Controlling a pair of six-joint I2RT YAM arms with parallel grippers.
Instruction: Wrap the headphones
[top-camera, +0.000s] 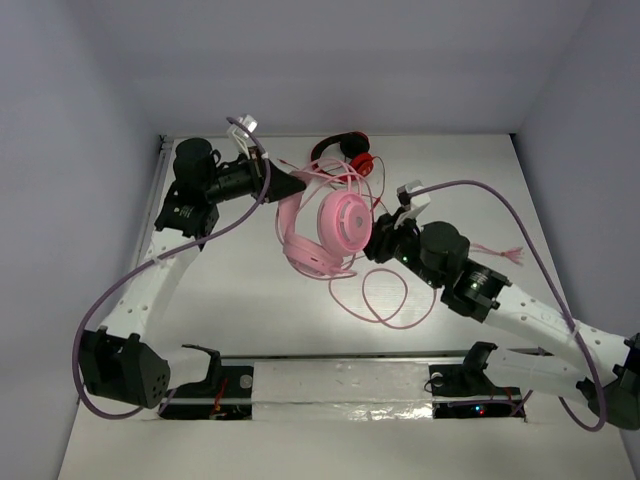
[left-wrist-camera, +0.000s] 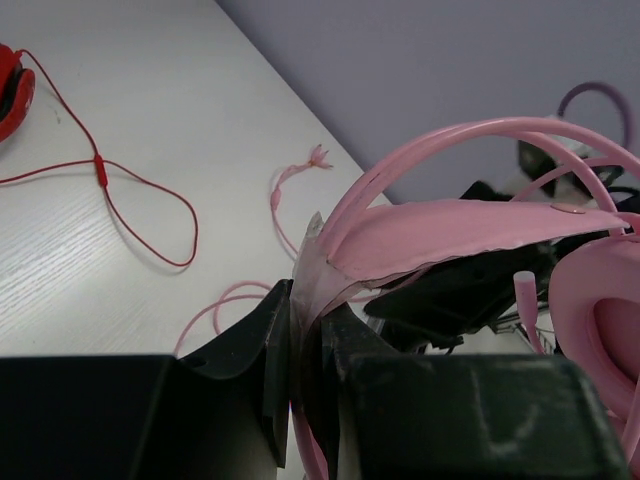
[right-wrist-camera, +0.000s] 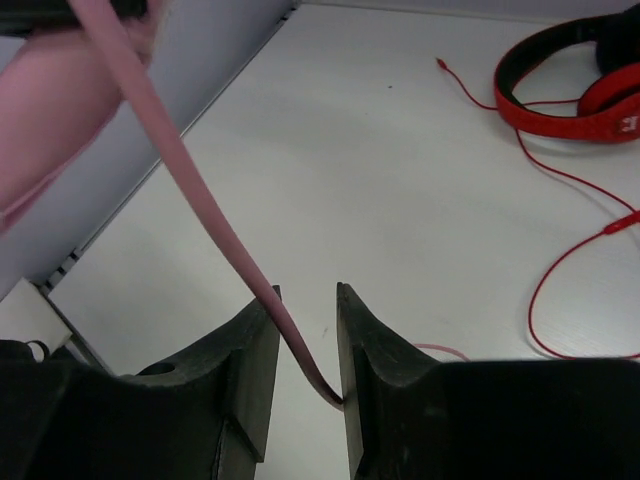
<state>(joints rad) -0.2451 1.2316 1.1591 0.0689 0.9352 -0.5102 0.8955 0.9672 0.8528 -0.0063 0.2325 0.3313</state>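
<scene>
The pale pink headphones (top-camera: 335, 225) are held up off the table at its middle, ear cups hanging low. My left gripper (top-camera: 295, 185) is shut on their pink headband (left-wrist-camera: 470, 225), pinching it between the jaws (left-wrist-camera: 305, 330). My right gripper (top-camera: 378, 240) sits just right of the ear cups. In the right wrist view it (right-wrist-camera: 307, 295) stands open with a narrow gap. The thin pink cable (right-wrist-camera: 230, 240) runs loosely through that gap and rests against one inner face. More of the cable (top-camera: 385, 300) lies in loops on the table below the cups.
Smaller red-and-black headphones (top-camera: 345, 150) lie behind the pink ones, their red cable (left-wrist-camera: 100, 175) trailing over the table. A frayed pink cable end (top-camera: 510, 255) lies to the right. Grey walls close in the back and sides. A rail (top-camera: 340, 355) runs along the near edge.
</scene>
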